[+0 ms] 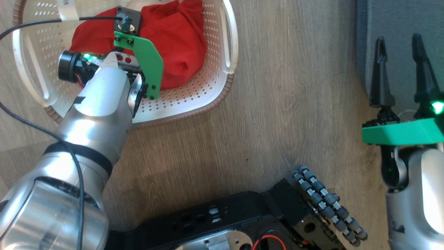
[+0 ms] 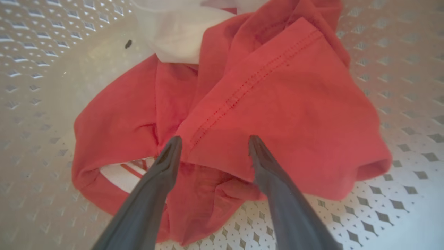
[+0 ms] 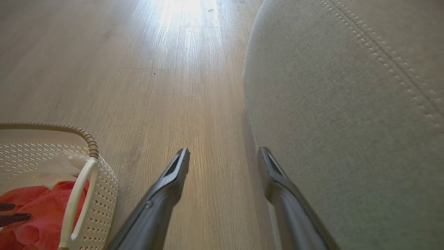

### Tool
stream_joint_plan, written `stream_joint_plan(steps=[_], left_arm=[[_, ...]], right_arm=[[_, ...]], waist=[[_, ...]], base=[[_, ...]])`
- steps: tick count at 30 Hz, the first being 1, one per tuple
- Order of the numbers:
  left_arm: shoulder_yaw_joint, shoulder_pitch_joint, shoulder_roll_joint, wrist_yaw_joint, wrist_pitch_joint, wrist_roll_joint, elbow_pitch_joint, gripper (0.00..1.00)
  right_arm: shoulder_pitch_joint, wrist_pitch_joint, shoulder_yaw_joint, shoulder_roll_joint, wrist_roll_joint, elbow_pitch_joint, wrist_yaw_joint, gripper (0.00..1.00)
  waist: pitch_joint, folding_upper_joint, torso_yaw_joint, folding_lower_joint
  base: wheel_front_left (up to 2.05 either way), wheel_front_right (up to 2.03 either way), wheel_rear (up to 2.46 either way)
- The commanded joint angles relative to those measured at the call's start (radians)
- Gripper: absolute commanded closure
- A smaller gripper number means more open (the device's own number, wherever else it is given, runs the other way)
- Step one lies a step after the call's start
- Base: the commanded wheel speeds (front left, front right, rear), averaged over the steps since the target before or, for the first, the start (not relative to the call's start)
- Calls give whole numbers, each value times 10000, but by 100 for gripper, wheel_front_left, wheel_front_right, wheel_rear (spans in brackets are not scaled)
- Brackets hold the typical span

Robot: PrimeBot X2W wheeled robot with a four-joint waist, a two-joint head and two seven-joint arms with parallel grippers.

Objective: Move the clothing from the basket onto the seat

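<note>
Lying in the basket (image 1: 216, 86): the clothing (image 1: 177, 38), a crumpled red heap with a stitched hem on top, a white panel (image 2: 180, 38) at its far side and a white patch with red stripes (image 2: 128, 170) showing under a fold. Basket: cream perforated plastic with a brown woven rim, standing on the wood-look floor (image 1: 295, 104), well apart from the seat (image 1: 395, 17). Left gripper (image 2: 215, 139): reached down inside the basket, fingers spread apart, tips at the fold of the red fabric; they appear to press on it, though contact cannot be confirmed from the wrist view. Nothing is pinched between them. Right gripper (image 1: 398, 38): fingers apart and holding nothing, pointing along the rounded edge of the seat, one finger over the floor and the other before the grey cushion. Seat: grey upholstery with a line of pale stitching, nothing red resting on the part in view. Robot base (image 1: 242, 222): black, with a roller wheel, at the bottom of the head view.
</note>
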Motion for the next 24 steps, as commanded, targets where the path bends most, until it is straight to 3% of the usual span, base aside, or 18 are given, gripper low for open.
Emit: stream_joint_plan(steps=[1,13,24], left_arm=[[57,75,143,-87,-95,-160,-51,0],[-517,629,143,-985,-322,-1560,-820,0],[-1613,809,143,-823,-488,-2414,-1179,0]], right_arm=[[657,-63,71,-30,66,-340,-4,0],[939,-63,70,-30,81,-556,-4,0],[1126,-63,26,-30,-69,-743,-4,0]], waist=[[-22,0,2,0],[-22,0,92,0],[42,0,314,0]], base=[[0,0,0],[0,0,0],[0,0,0]])
